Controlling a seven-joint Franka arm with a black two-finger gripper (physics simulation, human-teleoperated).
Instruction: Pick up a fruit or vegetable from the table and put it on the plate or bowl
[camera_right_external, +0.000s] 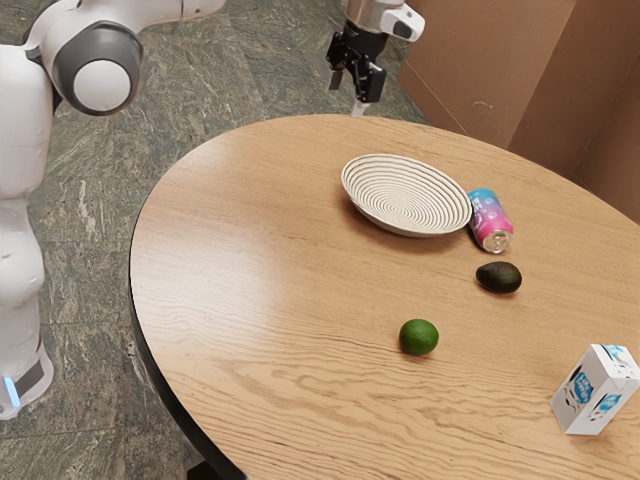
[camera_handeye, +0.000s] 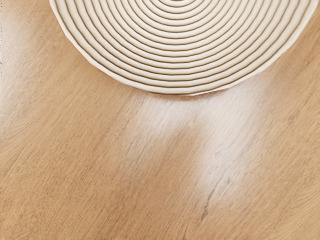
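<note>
- high above the table's far edge, the gripper (camera_right_external: 356, 90) hangs with its jaws parted and nothing between them, so you start this step empty-handed.
- just under the hand, the wrist view looks down on the bare wood of the table (camera_handeye: 150, 175) and part of the rim of the ribbed bowl (camera_handeye: 185, 45), which holds nothing yet.
- farther out, the lime (camera_right_external: 419, 337) lies alone on open wood, well apart from everything else.
- the avocado (camera_right_external: 499, 277) lies between the lime and the bowl, near a soda can (camera_right_external: 490, 221) lying on its side just beside the bowl's rim.
- choose the lime, i judge: it has room all round for the fingers, while the can crowds the way to the avocado.
- carry the hand over the bowl, not through it, and come down straight over the lime's middle with the jaws wide.
- it is round and will likely roll, so close across its widest part, low but clear of the wood.
- keep away from the small carton (camera_right_external: 595, 389) at the exterior view's right.
</note>
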